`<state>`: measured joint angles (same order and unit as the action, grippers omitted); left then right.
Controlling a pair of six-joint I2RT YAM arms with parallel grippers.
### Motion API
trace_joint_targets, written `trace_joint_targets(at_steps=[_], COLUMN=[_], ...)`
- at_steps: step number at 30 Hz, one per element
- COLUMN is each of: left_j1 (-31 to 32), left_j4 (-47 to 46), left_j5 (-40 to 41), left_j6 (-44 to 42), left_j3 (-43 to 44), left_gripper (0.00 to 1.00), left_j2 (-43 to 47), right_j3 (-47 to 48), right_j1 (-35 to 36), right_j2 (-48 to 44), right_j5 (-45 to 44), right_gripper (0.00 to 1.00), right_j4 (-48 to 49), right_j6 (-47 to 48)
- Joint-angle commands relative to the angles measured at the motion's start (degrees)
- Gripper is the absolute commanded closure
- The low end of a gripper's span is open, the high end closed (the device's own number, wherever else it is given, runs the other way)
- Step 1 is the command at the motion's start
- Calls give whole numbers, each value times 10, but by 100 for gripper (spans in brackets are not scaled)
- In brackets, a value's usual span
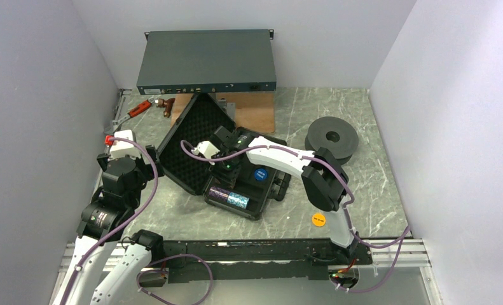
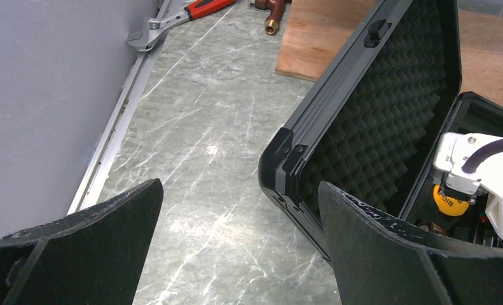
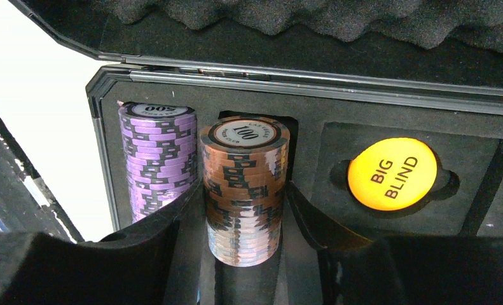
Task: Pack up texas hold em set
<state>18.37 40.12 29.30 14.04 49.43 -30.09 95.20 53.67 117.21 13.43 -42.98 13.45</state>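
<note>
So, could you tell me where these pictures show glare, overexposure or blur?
Right wrist: blown out white left of the case, yet the brown roll and yellow disc are sharp. Left wrist: a soft glare patch on the table; the near fingers are dark, slightly soft. Top external: even light, no strong glare.

The left gripper (image 2: 239, 216) is hovering just left of the black case (image 1: 188, 133), fingers spread wide, holding nothing. The right arm is reaching down into the case, the right gripper (image 3: 242, 219) clamping the brown chip roll (image 3: 243, 168).
</note>
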Motion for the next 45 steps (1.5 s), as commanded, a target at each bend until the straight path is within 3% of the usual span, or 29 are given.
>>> trace_joint_targets(at_steps=[1,10,14,17,22,26,29,45], left_j1=[2,3,3,5,6,6,6,6], left_j4=[-15,-17,-17,-17,-18,-18,-19,-20], left_j5=[-13,-20,-21,-21,-24,-25,-27,-31], left_j6=[-9,-12,-11,-12,-13,-13,-14,-16], left_j3=[15,15,15,15,15,15,15,14], left_gripper=[1,1,1,1,1,1,1,1], left_j2=[4,2,1,1,1,1,0,-1], right_j3=[17,-16,-50,-84,-125,-150,-156,-111], right_j1=[2,1,1,0,-1,-1,-1,0], right_j2=[-16,-62,-93,-121,-150,-152,-150,-96], right_j5=[1,-15,-38,-48,-41,-39,-33,-19], right_gripper=[56,37,37,48,85,96,100,100], right_j4=[36,71,90,106,111,110,109,109], right_j6=[-15,-31,-40,-48,-59,-68,-70,-55])
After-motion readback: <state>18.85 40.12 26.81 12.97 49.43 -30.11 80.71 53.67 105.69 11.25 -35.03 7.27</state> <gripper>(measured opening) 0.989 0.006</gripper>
